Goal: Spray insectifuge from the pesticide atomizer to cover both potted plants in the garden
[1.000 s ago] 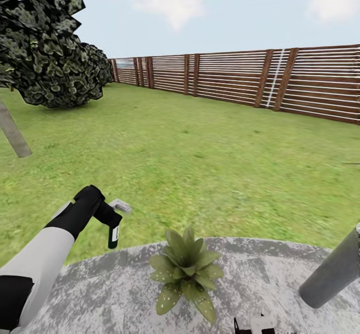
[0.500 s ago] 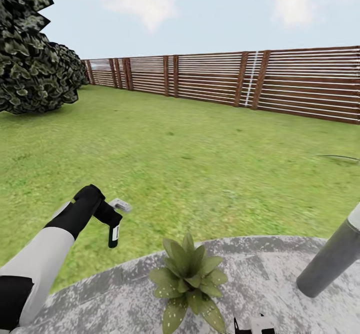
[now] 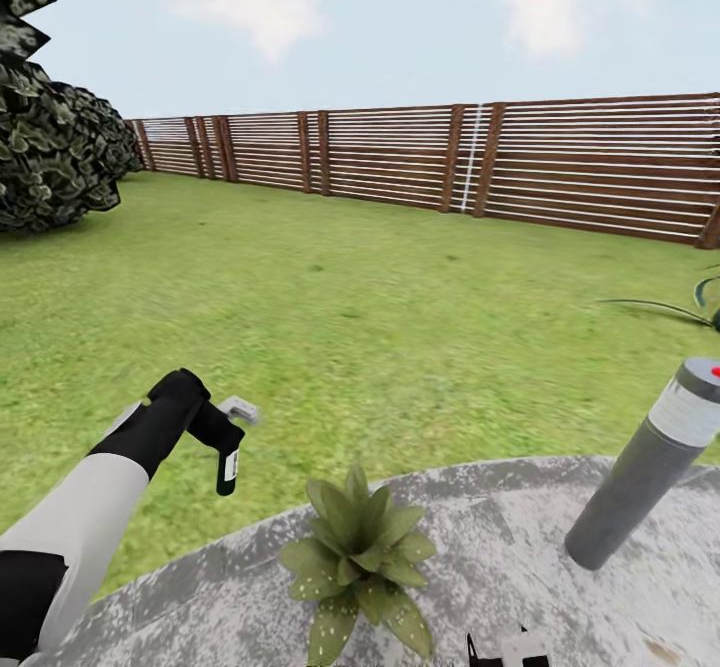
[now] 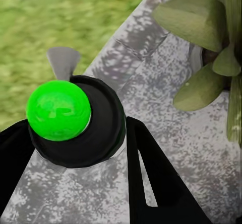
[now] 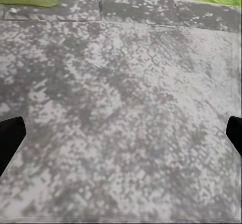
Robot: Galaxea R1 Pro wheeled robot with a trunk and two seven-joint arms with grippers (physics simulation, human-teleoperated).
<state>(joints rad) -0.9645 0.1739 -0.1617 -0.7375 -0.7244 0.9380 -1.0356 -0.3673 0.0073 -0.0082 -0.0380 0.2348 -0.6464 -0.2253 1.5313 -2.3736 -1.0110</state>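
My left gripper [image 3: 226, 444] is shut on the pesticide atomizer [image 3: 228, 467], a slim dark-green bottle with a white patch, held upright over the lawn's edge. Its pale spray head [image 3: 239, 410] points away from me. The left wrist view looks down on the atomizer [image 4: 75, 126], which has a bright green cap, between the black fingers [image 4: 151, 178]. One potted plant [image 3: 355, 559] sits on the stone patio [image 3: 520, 527], right of the bottle and lower; its leaves [image 4: 201, 43] are close by. The other potted plant is out of view. My right gripper [image 3: 510, 647] hangs open over bare patio [image 5: 121, 113].
A grey post with a pale band and red dot [image 3: 645, 472] leans on the patio at the right. Green lawn [image 3: 350, 317] stretches to a brown slatted fence [image 3: 450, 157]. A big dark shrub [image 3: 50, 157] stands far left. Thin leaves [image 3: 690, 305] reach in from the right edge.
The head view has swung to the right: fence, shrub and plant slide left in the picture and the grey post's top comes into view. My left arm keeps its pose with the atomizer.
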